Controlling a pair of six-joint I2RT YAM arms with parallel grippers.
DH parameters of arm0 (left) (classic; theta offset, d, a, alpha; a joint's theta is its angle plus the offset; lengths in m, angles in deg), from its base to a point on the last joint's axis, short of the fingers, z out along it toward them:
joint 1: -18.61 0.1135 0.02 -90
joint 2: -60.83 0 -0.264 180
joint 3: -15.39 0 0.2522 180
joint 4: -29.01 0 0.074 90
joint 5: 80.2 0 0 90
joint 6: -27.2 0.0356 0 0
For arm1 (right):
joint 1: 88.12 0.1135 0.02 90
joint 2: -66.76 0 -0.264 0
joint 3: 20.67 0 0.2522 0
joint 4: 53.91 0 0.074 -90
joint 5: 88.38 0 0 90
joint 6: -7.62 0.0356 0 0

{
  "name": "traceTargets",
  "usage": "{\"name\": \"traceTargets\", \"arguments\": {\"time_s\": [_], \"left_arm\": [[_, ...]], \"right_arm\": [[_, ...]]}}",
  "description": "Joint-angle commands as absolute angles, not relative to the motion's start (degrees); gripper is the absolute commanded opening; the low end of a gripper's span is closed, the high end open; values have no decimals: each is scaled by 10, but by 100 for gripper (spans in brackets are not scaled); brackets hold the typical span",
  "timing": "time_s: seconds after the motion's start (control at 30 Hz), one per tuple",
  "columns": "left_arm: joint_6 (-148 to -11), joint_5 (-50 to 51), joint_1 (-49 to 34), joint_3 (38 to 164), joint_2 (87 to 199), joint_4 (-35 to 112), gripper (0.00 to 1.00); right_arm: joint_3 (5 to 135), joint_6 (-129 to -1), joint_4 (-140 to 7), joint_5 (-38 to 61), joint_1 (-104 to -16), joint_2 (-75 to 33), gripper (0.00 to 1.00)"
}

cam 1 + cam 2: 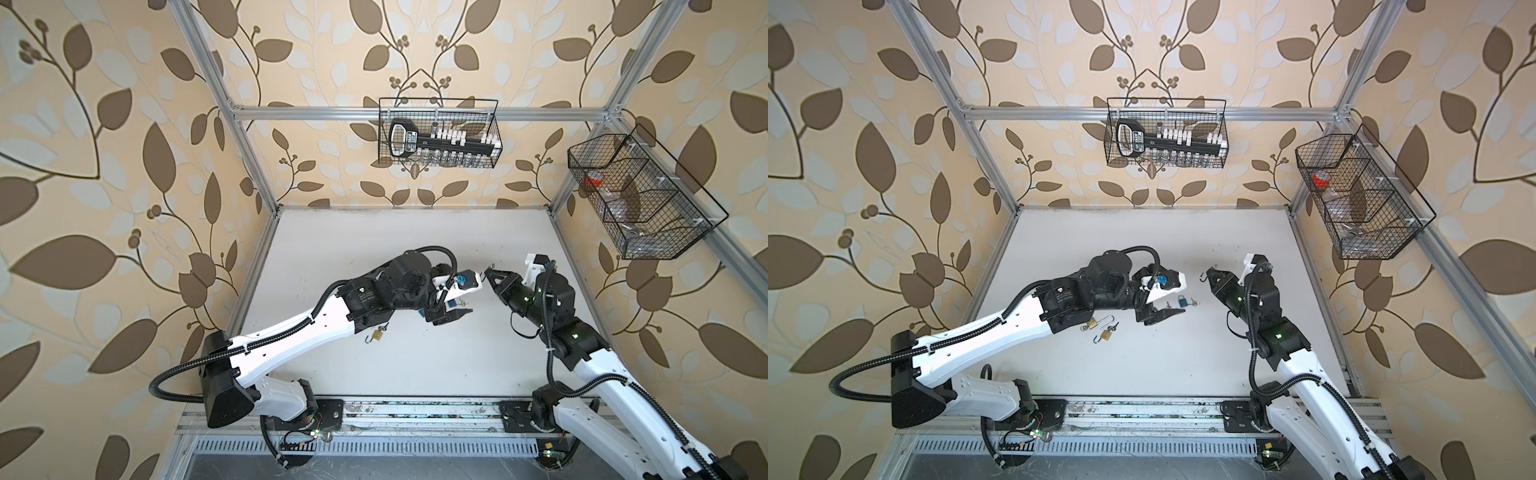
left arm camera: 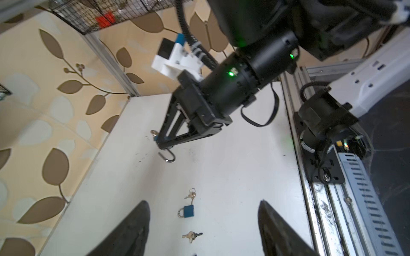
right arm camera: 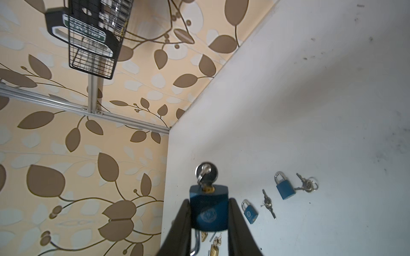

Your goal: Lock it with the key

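Right jaws gripped a blue padlock (image 3: 209,208) above the surface (image 3: 310,110), its key (image 3: 205,172) seated in the slot, shackle (image 2: 162,156) hanging open; left jaws gaped empty nearby. Snapping it shut looked undone.

on table (image 3: 310,110) – keys (image 3: 268,204) between 2 padlocks (image 3: 285,186) | above it – key (image 3: 206,175) in held padlock (image 3: 208,206)
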State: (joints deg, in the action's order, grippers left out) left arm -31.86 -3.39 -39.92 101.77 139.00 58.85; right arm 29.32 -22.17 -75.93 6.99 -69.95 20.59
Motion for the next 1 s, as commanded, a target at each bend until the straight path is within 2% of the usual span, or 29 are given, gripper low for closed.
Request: {"name": "traceTargets", "arguments": {"time_s": [0.0, 0.33, 0.77, 0.97], "left_arm": [[-216, -6, -418, 1052, 1411, 612, 70], [-164, 35, -428, 1070, 1461, 556, 57], [-131, 101, -427, 1071, 1483, 516, 51], [-131, 135, -423, 1062, 1487, 485, 39]], "right_arm": [[339, -208, -775, 120, -702, 184, 0], [378, -217, -793, 192, -705, 158, 0], [379, -216, -811, 214, -705, 180, 0], [387, -216, -819, 223, -706, 182, 0]]}}
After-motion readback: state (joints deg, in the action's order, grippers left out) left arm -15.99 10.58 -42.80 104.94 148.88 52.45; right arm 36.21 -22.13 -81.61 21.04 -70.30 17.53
